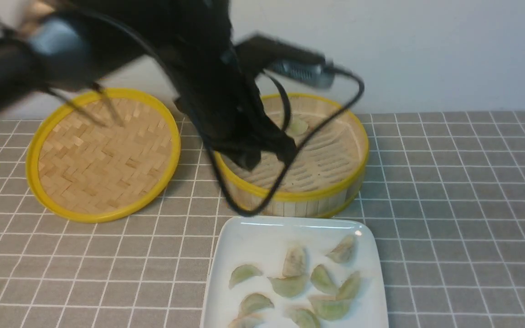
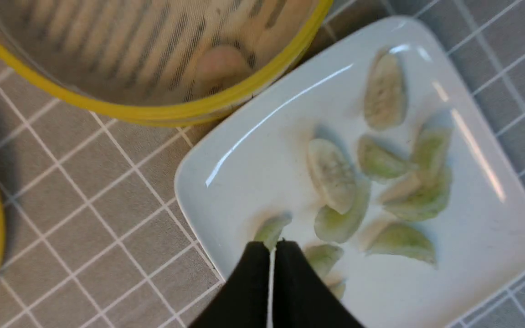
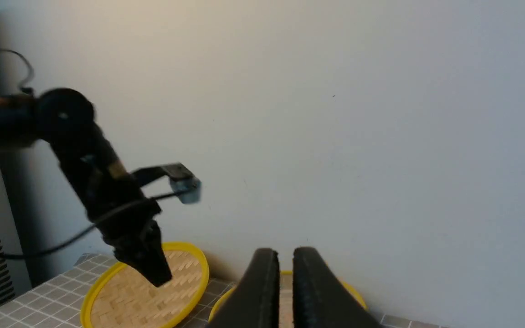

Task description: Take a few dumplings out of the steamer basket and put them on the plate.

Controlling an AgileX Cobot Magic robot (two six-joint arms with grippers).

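Observation:
The bamboo steamer basket (image 1: 335,155) stands at the back centre with a couple of dumplings on its slatted floor. In front of it, several green dumplings (image 1: 290,285) lie on the white plate (image 1: 253,241). My left gripper (image 1: 267,157) hangs blurred above the steamer's near-left rim. In the left wrist view, the left gripper (image 2: 271,243) is shut and empty, and beyond it I see the plate (image 2: 253,150), its dumplings (image 2: 333,175) and the steamer basket (image 2: 153,114). My right gripper (image 3: 285,253) is raised facing the wall, shut on nothing, and is out of the front view.
The flat woven steamer lid (image 1: 103,155) lies left of the steamer. A black cable (image 1: 290,177) loops down from the left arm across the steamer's front rim. A grey checked cloth (image 1: 463,205) covers the table. A pale wall (image 1: 426,45) stands close behind.

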